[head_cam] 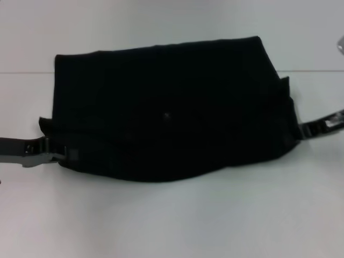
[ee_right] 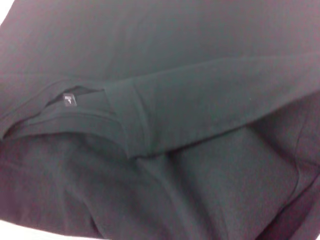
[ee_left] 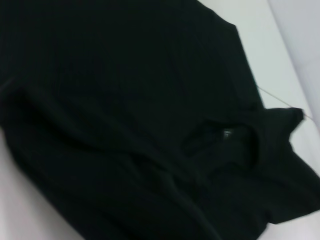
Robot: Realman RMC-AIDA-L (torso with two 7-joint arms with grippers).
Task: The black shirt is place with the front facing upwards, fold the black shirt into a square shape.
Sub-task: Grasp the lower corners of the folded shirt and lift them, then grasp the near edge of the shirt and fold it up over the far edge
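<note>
While the fold is only part made, the entry stands as follows.

Item: black shirt (head_cam: 172, 107), one, plain dark cloth, lying on the white table (head_cam: 172, 226). It is doubled over into a wide, squat bundle, broader than it is deep, with a loose curved near edge and a straighter far edge. No chest lettering shows from the head camera, so the printed front appears to be folded inside or turned under. A small neck label (ee_right: 69, 99) shows in the right wrist view, beside a hemmed edge that lies across a lower layer.

Left gripper (head_cam: 54, 156): at the near left corner of the bundle, its tip meeting the cloth edge. Whether it grips the cloth cannot be told.

Right gripper (head_cam: 303, 130): at the right end of the bundle, its tip against the cloth there. Grip cannot be told.

Position: the shirt spans between the two grippers, one end at each, with most of its bulk lying beyond them on the table's far side.

Progress, as judged: at least one lengthwise fold looks done, since several layers are stacked. Outstanding: the outline is an oblong, not a square, and the right end sits ragged with a flap sticking out. A crosswise fold bringing one end over the other, then some tidying, seems still owed.
</note>
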